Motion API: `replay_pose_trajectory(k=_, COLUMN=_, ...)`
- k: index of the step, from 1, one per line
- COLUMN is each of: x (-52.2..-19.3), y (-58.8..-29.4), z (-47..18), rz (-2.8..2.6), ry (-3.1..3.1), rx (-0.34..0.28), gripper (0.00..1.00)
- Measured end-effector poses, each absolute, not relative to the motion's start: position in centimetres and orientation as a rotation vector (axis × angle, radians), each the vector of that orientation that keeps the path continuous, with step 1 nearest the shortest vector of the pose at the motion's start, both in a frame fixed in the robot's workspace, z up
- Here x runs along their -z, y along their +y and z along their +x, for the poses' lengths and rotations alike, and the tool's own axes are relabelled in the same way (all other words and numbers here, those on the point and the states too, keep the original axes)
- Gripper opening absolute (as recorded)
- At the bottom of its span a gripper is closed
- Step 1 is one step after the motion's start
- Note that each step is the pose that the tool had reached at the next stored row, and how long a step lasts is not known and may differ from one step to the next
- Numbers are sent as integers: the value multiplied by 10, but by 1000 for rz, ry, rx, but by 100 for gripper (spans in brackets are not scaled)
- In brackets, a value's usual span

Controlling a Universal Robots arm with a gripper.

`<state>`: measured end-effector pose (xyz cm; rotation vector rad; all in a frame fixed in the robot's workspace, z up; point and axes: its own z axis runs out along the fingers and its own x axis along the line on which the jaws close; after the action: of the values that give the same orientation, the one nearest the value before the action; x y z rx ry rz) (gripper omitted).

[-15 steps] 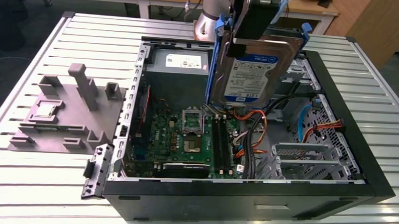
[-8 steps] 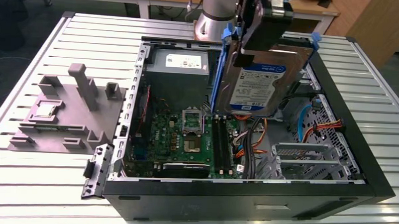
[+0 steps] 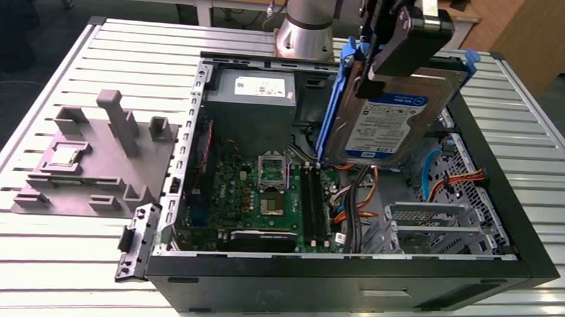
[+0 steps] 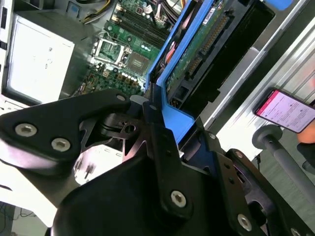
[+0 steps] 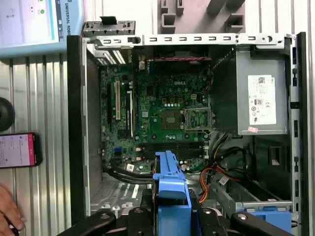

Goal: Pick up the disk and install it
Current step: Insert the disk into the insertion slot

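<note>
As seen in the exterior view, got a slatted metal desk (image 3: pixel 70 45) carrying the whole setup. Wooden furniture (image 3: pixel 536 33) behind it, robot base (image 3: pixel 306 29) at the far edge. Toward the exterior view's left, a grey moulded fixture (image 3: pixel 94 159) with upright posts, just beside the computer case (image 3: pixel 353 281). In the first wrist view, a phone (image 5: pixel 17 150) with a lit display outside the case wall, a person's hand (image 5: pixel 7 209) near it, a lit screen (image 5: pixel 32 22) further along that side.

Case on its side, open face up. Inside:
- green motherboard (image 3: pixel 262 193) flat on the case floor, CPU socket mid-board
- grey power supply (image 3: pixel 251 94) with a white sticker, against the far wall
- perforated metal drive cage (image 3: pixel 431 223) toward the exterior view's right
- orange cables (image 3: pixel 456 182) just beside the cage

Pincer (image 3: pixel 392 60) clenched on the disk (image 3: pixel 396 127), gripping at the upper end across its blue frame (image 3: pixel 333 111). Holds it upright, label side to the exterior camera, up off the desk and over the case interior, between the motherboard and the drive cage. Lower edge down near the cables; can't tell whether touching anything there.

In the second wrist view, the disk (image 4: pixel 206 39) nearly edge-on, black fingers (image 4: pixel 155 115) pressed onto the blue frame. In the first wrist view, same frame edge-on, over the memory slots (image 5: pixel 170 146).
</note>
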<state>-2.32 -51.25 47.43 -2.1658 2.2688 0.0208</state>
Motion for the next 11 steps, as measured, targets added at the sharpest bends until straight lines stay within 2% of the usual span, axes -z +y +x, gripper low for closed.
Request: replay_pose_trajectory(k=11, x=-472, y=-534, z=-12, rz=-2165, ry=2269, rx=-21, gripper=36)
